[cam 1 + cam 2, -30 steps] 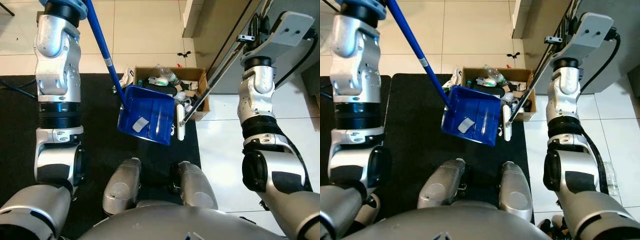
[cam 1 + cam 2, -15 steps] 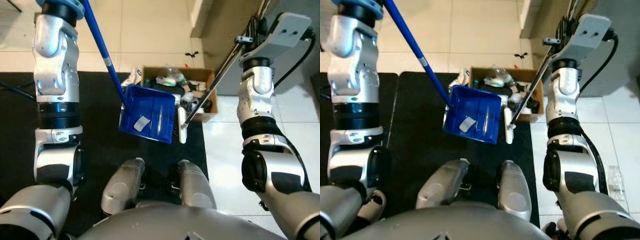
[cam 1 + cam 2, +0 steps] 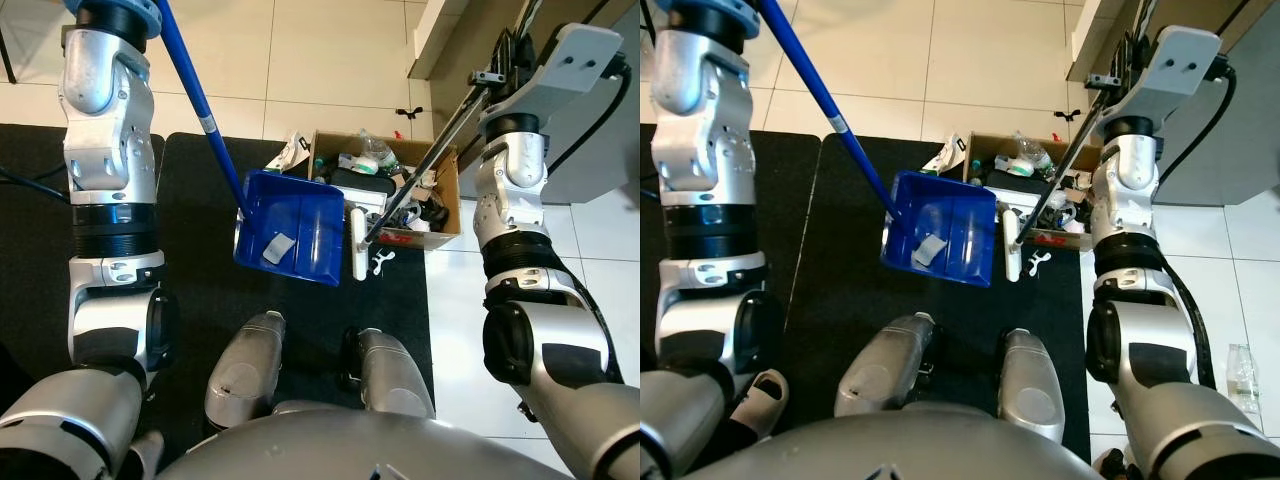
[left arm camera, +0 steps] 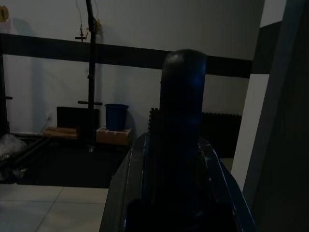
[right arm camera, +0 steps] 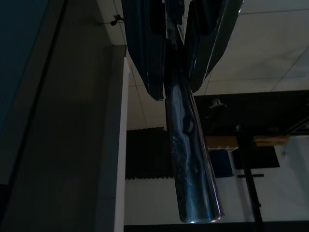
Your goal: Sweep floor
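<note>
A blue dustpan (image 3: pixel 290 226) hangs tilted above the black mat, with a pale scrap (image 3: pixel 274 247) lying inside it. Its long blue handle (image 3: pixel 200 105) rises to my raised left arm. In the dark left wrist view my left gripper (image 4: pixel 181 145) is shut on the handle's rounded end. A broom with a thin metal pole (image 3: pixel 430 165) slants down from my right arm to a white head (image 3: pixel 360 245) beside the dustpan's right edge. In the right wrist view my right gripper (image 5: pixel 176 63) is shut on that silver pole.
An open cardboard box (image 3: pixel 447 212) stuffed with trash stands just beyond the dustpan, at the mat's far right corner. A small white piece (image 3: pixel 381 263) lies on the black mat (image 3: pixel 200 300) by the broom head. A plastic bottle (image 3: pixel 1243 365) lies on the tiles to the right.
The whole picture has shifted, so the box and mat edge now sit further right. Dustpan and broom stay held as before.
</note>
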Tool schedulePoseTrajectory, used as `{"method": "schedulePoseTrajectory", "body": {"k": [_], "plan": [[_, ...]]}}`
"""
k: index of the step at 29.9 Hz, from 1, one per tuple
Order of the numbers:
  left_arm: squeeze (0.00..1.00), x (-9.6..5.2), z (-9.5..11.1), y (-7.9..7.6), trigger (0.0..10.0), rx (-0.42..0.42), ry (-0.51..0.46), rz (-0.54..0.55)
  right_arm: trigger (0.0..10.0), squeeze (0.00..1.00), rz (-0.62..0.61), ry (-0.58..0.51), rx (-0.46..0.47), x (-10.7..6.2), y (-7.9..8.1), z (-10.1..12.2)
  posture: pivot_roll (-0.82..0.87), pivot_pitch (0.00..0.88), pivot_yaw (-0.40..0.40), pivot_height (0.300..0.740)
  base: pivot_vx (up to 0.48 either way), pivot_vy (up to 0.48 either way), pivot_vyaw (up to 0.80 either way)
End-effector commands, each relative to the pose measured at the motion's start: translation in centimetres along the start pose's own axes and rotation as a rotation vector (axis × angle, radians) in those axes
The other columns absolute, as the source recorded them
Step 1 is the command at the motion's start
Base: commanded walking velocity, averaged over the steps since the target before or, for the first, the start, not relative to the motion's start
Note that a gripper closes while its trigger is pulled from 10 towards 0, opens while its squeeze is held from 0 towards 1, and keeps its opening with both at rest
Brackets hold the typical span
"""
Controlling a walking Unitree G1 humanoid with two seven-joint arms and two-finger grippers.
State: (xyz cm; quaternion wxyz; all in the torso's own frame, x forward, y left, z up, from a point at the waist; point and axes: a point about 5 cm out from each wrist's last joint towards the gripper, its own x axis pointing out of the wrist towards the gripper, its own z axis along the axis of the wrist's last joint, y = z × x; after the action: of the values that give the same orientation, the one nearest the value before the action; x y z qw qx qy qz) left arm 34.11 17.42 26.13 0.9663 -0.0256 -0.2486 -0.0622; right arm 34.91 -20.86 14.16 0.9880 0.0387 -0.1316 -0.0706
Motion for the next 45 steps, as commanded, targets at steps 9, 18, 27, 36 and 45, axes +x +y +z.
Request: {"method": "schedulePoseTrajectory", "body": {"k": [9, 18, 27, 36, 45], "plan": [[0.00, 0.32, 0.56, -0.41, 10.0, 0.012, -0.025, -0.013, 10.0, 0.00, -0.012, -0.013, -0.005, 0.13, -0.43, 0.38, 0.25, 0.000, -0.021, 0.740, 0.000, -0.276, 0.00], [0.00, 0.33, 0.55, -0.55, 10.0, 0.011, -0.028, -0.016, 10.0, 0.00, -0.010, -0.009, -0.006, 0.15, -0.47, 0.31, 0.25, 0.000, -0.023, 0.740, 0.000, -0.448, 0.00], [0.00, 0.31, 0.57, -0.62, 10.0, 0.010, -0.028, -0.018, 10.0, 0.00, -0.011, -0.007, -0.009, 0.13, -0.56, 0.27, 0.25, 0.000, -0.024, 0.740, 0.000, -0.423, 0.00], [0.00, 0.32, 0.58, -0.67, 10.0, 0.011, -0.029, -0.018, 10.0, 0.00, -0.013, -0.003, -0.009, 0.05, -0.60, 0.17, 0.25, 0.000, -0.023, 0.740, 0.000, -0.334, 0.00], [0.00, 0.29, 0.65, -0.74, 10.0, 0.008, -0.035, -0.020, 10.0, 0.00, -0.015, 0.001, -0.008, 0.00, -0.63, 0.07, 0.25, 0.001, -0.024, 0.740, 0.000, -0.033, 0.00]]}}
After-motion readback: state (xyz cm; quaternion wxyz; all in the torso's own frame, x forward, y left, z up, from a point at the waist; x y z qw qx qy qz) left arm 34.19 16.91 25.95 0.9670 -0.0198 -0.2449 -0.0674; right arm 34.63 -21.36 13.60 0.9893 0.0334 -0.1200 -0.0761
